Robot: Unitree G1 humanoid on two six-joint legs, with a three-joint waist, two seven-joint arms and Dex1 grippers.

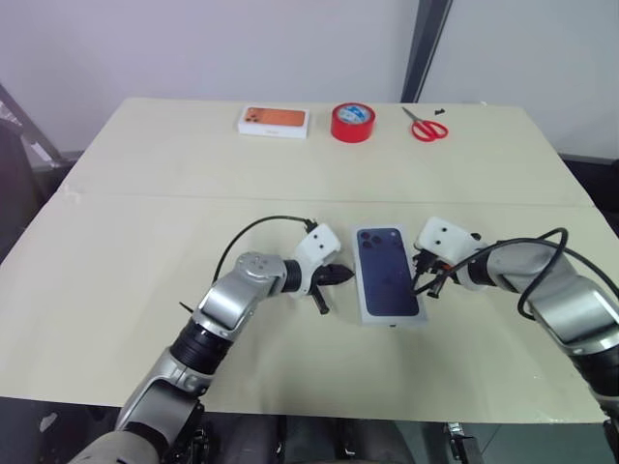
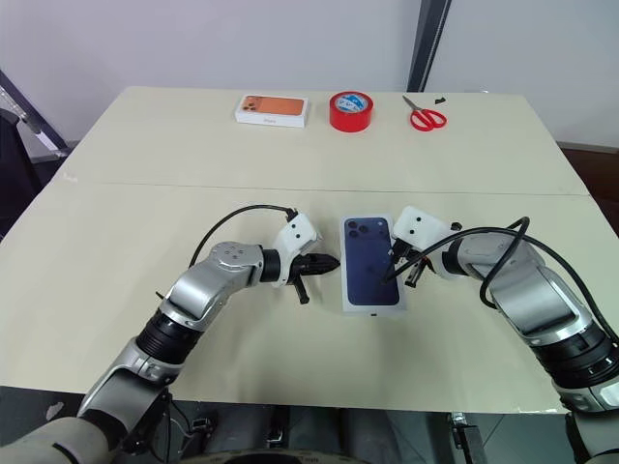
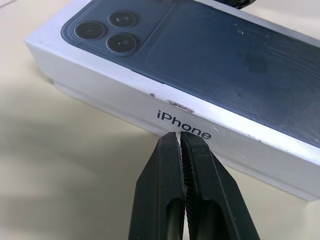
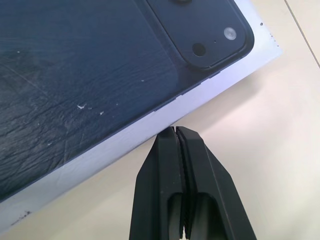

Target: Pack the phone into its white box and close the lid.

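Closed box at counter point(image 1: 145, 319) centre, lid point(image 1: 389, 275) on, its printed dark-blue phone back facing up. Left claw point(image 1: 340, 275), fingers pressed together and holding nothing, points at the lid's side wall from 9 o'clock. Right claw point(image 1: 422, 282), likewise closed and empty, sits at the lid's edge at 3 o'clock. At 12 o'clock: orange-phone box point(image 1: 274, 121), red tape point(image 1: 352, 122), scissors point(image 1: 426, 126).

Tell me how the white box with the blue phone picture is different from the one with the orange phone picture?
The lid shows a dark-blue phone; the box with the orange phone picture shows an orange one. The blue one lies near the robot, between the shut left gripper and shut right gripper; the orange one sits at the table's far edge beside the red tape roll. The blue one's long side points away from the robot; the orange one lies crosswise. Both are white, flat and closed.
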